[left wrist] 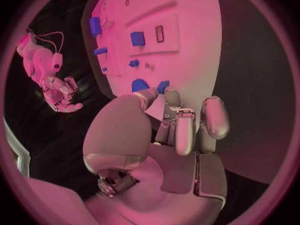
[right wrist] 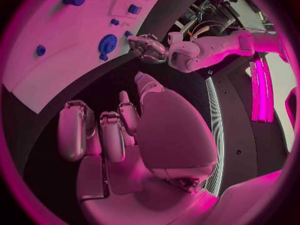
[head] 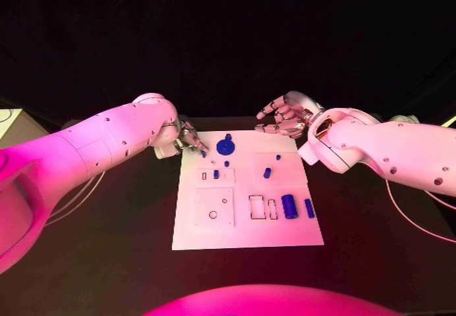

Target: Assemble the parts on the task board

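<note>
The white task board (head: 247, 227) lies in the middle of the black table. My left hand (head: 185, 139) is at its far left corner, where the thumb and a fingertip (left wrist: 172, 97) pinch a small blue part (left wrist: 164, 86) right beside the round blue gear (head: 225, 146). Seen from the left wrist, the thumb half hides that gear (left wrist: 140, 85). My right hand (head: 285, 115) hovers past the board's far edge, its fingers loosely bent, holding nothing. The right wrist view has the gear (right wrist: 107, 44) and my left hand (right wrist: 149, 46) beyond my right hand's fingers.
A blue cylinder (head: 288, 206) and a blue bar (head: 309, 208) lie on the board's right side next to two empty rectangular slots (head: 257, 207). Several small blue parts (head: 267, 173) are scattered mid-board. A pale box (head: 14, 128) stands at the table's far left.
</note>
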